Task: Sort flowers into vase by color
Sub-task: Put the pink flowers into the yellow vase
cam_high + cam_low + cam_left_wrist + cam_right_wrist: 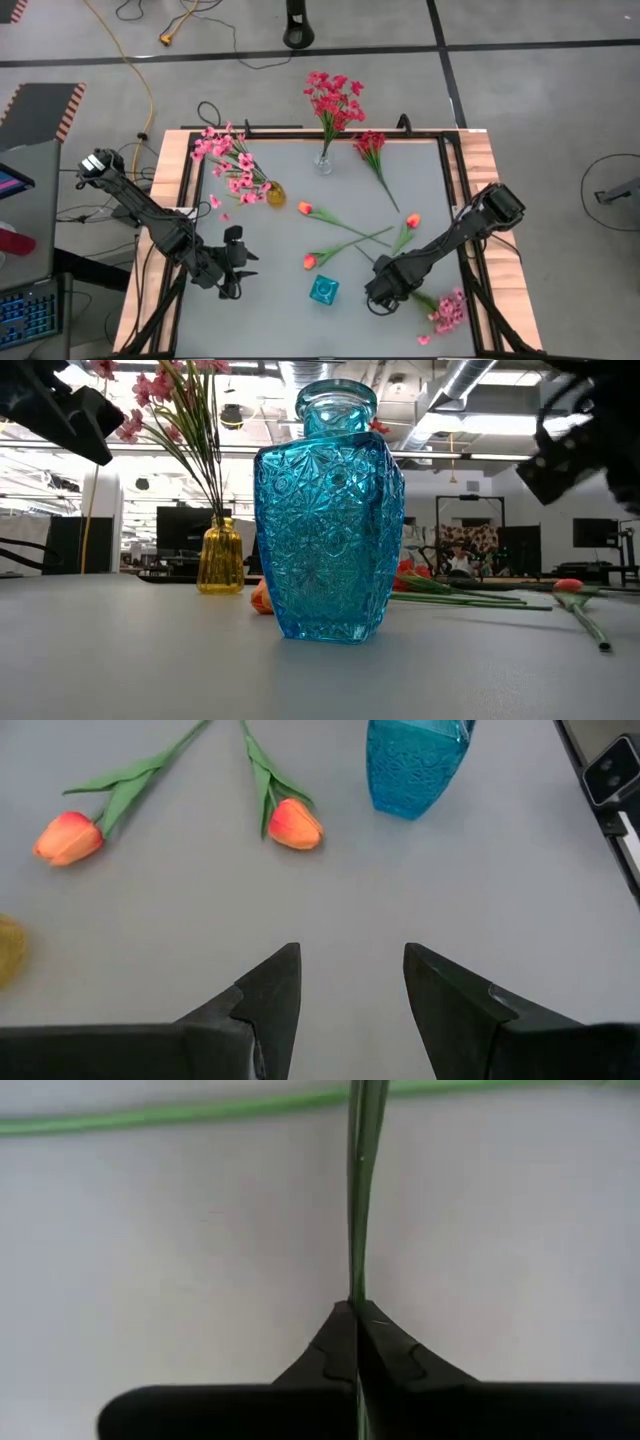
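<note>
Three orange tulip buds (310, 261) lie flat on the table's middle, and two tulip buds (295, 825) show in the left wrist view. A dark-red spray (371, 145) lies near the far edge. A pink spray (447, 312) lies at the near right, beside the right arm. My right gripper (381, 292) is low over the table right of the blue vase (323, 290), shut on a thin green stem. My left gripper (235, 266) hovers open at the near left, touching nothing. My right gripper pinches a thin green stem (357, 1285) between its two shut fingers (385, 1350). The fingers point nearly straight down and close on it from either side. The stem runs on ahead of the fingertips over the table. The arm hides whether it joins the pink spray.
A yellow vase (275, 193) with pink sprays (228, 160) stands at the far left. A clear vase (323, 163) with dark-red sprays (335, 98) stands at the far edge. The blue vase (330, 510) holds nothing. Crossed tulip stems (362, 238) lie mid-table. A raised frame (448, 170) rims the table.
</note>
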Tool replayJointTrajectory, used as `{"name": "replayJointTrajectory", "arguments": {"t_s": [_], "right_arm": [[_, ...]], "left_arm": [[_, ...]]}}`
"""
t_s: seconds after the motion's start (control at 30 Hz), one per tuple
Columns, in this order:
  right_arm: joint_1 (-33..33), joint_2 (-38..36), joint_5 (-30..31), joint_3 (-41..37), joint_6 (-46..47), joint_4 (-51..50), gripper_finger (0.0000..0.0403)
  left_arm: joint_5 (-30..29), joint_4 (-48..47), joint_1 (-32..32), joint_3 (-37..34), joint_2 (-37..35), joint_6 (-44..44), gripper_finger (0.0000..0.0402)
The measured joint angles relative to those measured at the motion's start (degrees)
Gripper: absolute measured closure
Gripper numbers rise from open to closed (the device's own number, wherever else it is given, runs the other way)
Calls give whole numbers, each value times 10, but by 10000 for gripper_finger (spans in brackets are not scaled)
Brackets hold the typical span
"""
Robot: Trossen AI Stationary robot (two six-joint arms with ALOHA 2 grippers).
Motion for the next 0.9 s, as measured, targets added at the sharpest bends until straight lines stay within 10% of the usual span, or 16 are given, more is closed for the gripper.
{"name": "replayJointTrajectory", "arguments": {"t_s": [0.37,0.9], "right_arm": [[-70,-2,61,111,-208,-122,382],[-197,-1,215,168,-794,-12,369]], "left_arm": [[-4,0,0,0,0,15,236],[-20,0,0,0,0,16,236]]}}
